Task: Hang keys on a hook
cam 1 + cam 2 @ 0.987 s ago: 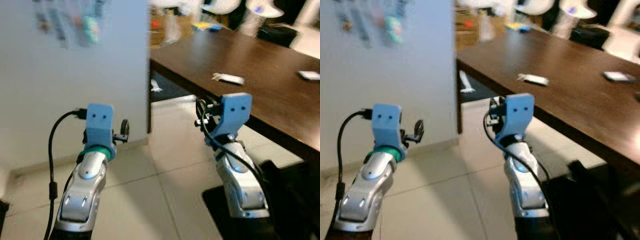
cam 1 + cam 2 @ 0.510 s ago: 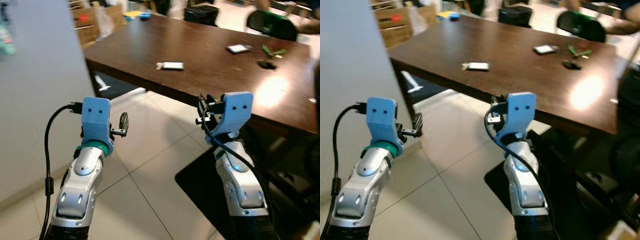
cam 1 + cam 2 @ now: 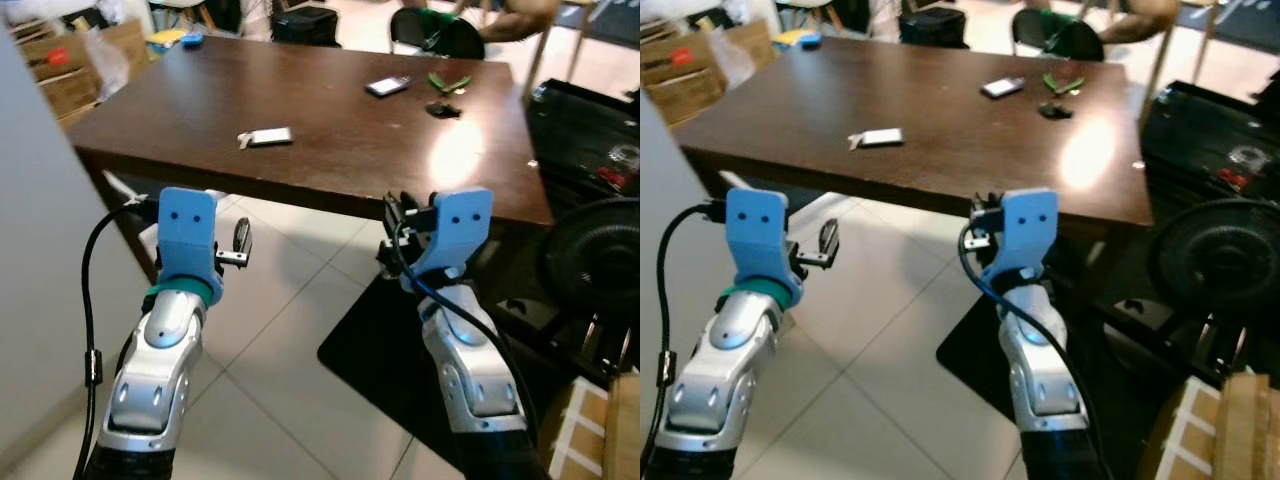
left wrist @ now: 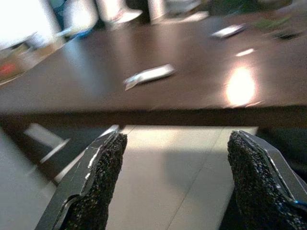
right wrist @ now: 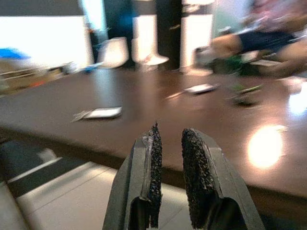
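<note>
A glossy dark wooden tabletop carries a flat white packet and small dark keys at its far right. Left gripper fingers are spread; right gripper fingers, with rough black pads, are nearly closed on nothing.

Dark brown table, pale tiled floor, black fingers.

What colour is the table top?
Dark brown table top, clearest in the left eye view.

A small dark object and a green one on the far end of the brown table are showing too small to identify (keys, possibly). A seated person is blurring out in the right wrist view, cut by the frame's edge.
</note>
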### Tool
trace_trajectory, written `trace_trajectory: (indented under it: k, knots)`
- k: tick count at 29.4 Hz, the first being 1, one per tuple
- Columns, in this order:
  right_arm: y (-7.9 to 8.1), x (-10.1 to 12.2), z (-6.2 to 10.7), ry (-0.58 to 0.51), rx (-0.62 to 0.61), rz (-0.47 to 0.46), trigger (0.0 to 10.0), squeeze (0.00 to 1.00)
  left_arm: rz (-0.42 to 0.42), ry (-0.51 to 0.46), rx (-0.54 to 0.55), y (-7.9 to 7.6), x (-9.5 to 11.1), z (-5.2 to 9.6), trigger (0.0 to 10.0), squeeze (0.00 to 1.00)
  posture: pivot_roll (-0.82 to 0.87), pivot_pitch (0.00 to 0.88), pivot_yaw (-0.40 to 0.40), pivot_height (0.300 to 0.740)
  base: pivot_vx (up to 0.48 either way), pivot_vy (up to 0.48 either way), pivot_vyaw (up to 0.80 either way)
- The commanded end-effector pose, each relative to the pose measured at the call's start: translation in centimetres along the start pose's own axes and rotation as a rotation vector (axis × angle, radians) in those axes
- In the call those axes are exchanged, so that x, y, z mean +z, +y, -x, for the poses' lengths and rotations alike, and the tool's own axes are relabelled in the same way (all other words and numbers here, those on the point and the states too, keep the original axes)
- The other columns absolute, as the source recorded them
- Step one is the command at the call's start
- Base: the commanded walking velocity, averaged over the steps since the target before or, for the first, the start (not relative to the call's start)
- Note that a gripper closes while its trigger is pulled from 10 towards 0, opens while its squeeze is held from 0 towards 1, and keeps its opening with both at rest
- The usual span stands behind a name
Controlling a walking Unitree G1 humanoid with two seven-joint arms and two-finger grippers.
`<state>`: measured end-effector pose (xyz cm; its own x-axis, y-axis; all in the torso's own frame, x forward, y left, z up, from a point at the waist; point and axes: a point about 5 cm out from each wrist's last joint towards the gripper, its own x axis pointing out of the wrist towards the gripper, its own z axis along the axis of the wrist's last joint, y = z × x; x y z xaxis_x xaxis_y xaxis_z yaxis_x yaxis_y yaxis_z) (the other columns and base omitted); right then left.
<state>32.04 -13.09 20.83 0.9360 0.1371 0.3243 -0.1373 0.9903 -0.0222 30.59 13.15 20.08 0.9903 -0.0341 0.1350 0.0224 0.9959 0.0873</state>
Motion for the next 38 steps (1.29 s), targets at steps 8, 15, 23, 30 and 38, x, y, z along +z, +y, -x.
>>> trace_trajectory:
  k: [8,15,23,30,38]
  knots:
    - [1.0,-0.2,0.4,-0.025,0.049,0.044,10.0,0.0,-0.046,0.03,0.059,1.1,-1.4,0.4,10.0,0.0,-0.15,0.01,0.116,0.74,0.39,0.0,-0.1]
    - [1.2,-0.3,0.6,-0.021,0.064,0.032,10.0,0.0,-0.047,0.036,0.062,1.2,-1.5,0.5,10.0,0.0,-0.15,0.017,0.116,0.74,0.48,0.0,0.0]
    - [1.5,-0.3,0.7,-0.025,0.077,0.028,10.0,0.0,-0.045,0.034,0.058,1.1,-1.6,0.5,10.0,0.0,-0.15,0.023,0.117,0.74,0.44,0.0,0.0]
    - [1.5,-0.5,0.8,-0.018,0.08,0.034,10.0,0.0,-0.044,0.035,0.055,1.1,-1.6,0.5,10.0,0.0,-0.15,0.027,0.118,0.74,0.416,0.0,0.0]
    - [-0.1,-0.8,0.5,0.01,0.031,0.046,10.0,0.0,-0.041,0.038,0.03,0.8,-1.7,0.6,10.0,0.0,-0.15,0.032,0.12,0.74,0.397,0.0,-0.38]
